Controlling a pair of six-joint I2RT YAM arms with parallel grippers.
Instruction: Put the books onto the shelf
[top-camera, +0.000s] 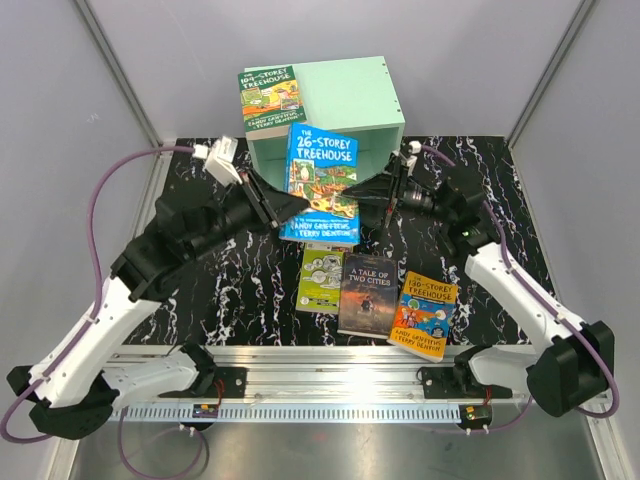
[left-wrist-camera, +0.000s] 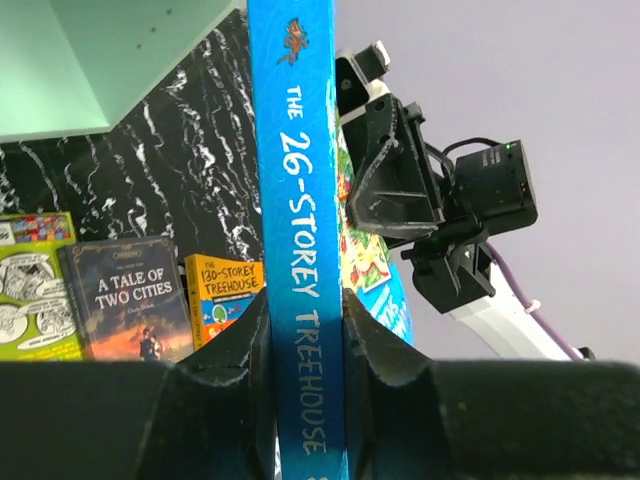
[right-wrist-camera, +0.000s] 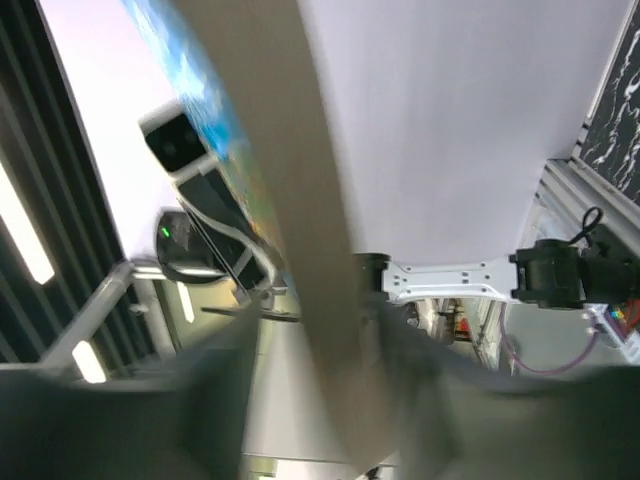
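Here blue book (left-wrist-camera: 297, 250) spine pinched between left jaws.

The top external camera is looking down from above and behind the arm bases, taking in the whole bench (top-camera: 255, 310) from well back. The left wrist camera is sitting tight against the blue 26-Storey Treehouse book (left-wrist-camera: 300, 250), facing along its spine across the bench toward the right arm (left-wrist-camera: 440, 200). The right wrist camera is pressing close to that book's page edge, blurred, facing back toward the left arm (right-wrist-camera: 200, 220). All three views are sharing this book.
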